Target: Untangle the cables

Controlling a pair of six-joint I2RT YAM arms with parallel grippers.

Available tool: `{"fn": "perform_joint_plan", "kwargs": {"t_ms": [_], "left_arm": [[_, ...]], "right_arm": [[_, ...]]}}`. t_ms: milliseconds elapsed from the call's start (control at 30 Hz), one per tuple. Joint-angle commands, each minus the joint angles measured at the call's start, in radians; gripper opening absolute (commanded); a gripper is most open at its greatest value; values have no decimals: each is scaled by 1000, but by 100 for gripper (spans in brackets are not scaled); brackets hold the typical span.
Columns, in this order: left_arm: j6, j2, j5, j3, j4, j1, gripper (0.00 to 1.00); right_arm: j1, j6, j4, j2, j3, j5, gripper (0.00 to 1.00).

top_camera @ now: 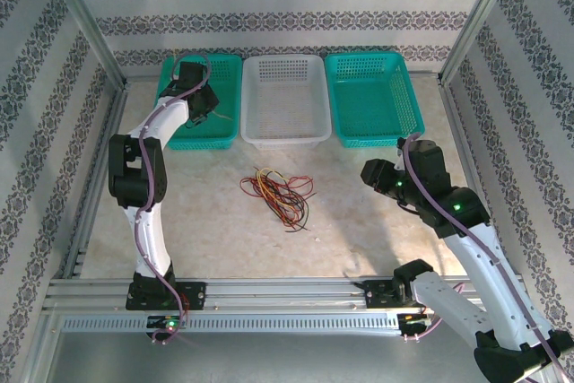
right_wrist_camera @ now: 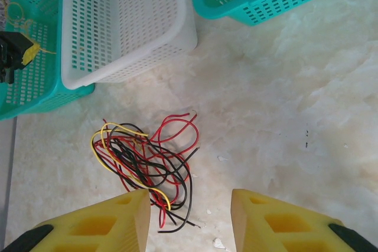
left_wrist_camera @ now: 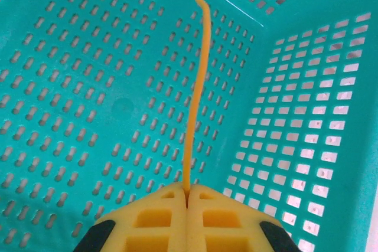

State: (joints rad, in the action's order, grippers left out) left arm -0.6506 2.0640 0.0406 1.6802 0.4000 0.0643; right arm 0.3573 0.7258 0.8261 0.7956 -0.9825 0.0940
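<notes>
A tangle of thin red, black and yellow cables (top_camera: 278,196) lies mid-table, also seen in the right wrist view as the cables (right_wrist_camera: 144,157). My left gripper (left_wrist_camera: 189,192) is shut on one yellow cable (left_wrist_camera: 198,87), which rises from between its pads inside the left teal basket (left_wrist_camera: 88,87). From above, the left gripper (top_camera: 208,109) hangs over that basket (top_camera: 175,73). My right gripper (top_camera: 369,172) hovers right of the tangle. In its own view the right gripper (right_wrist_camera: 190,216) stands open with nothing between the fingers, and the tangle's near end lies by the left fingertip (right_wrist_camera: 133,216).
A white basket (top_camera: 285,100) and a second teal basket (top_camera: 372,96) stand in a row at the back. An aluminium frame rail (top_camera: 269,293) runs along the near edge. Patterned walls close in the sides.
</notes>
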Motion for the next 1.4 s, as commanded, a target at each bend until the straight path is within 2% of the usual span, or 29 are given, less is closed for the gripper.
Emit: {"fn": "perform_joint_plan", "kwargs": {"t_ms": [0,100,233,367,567,767,1033,1133,1200,1300,1367], "left_arm": [[92,-29,-59,27,11,4,0],[219,-92,-137,41,48,18,0],[396,-184,-186,29,28,23,0],[531,-179,-141,88,78,22,0],[630,-69,-89,199,203,19,0],[664,10,-61,238,232,13,0],[560,75,-41,199,173,0,0],[509,66,-88,152,145,-1,43],[487,20,-107,88,89,-1,62],[477,-55,-121,22,43,-1,72],[470,-82,-128,34,84,0,73]], "right_arm": [[-4,-8,15,-13,-13,-14,41],[-4,-7,11,-14,-7,-12,41],[-4,4,-7,-18,12,0,41],[-4,16,-24,-15,23,16,40],[-3,25,-11,-28,21,16,40],[-2,41,15,-61,36,0,40],[-3,48,15,-46,26,-11,40],[-3,45,14,-39,19,-14,40],[-3,38,15,-31,13,-12,40],[-3,27,8,-22,6,-2,40],[0,19,-12,-13,5,26,41]]}}
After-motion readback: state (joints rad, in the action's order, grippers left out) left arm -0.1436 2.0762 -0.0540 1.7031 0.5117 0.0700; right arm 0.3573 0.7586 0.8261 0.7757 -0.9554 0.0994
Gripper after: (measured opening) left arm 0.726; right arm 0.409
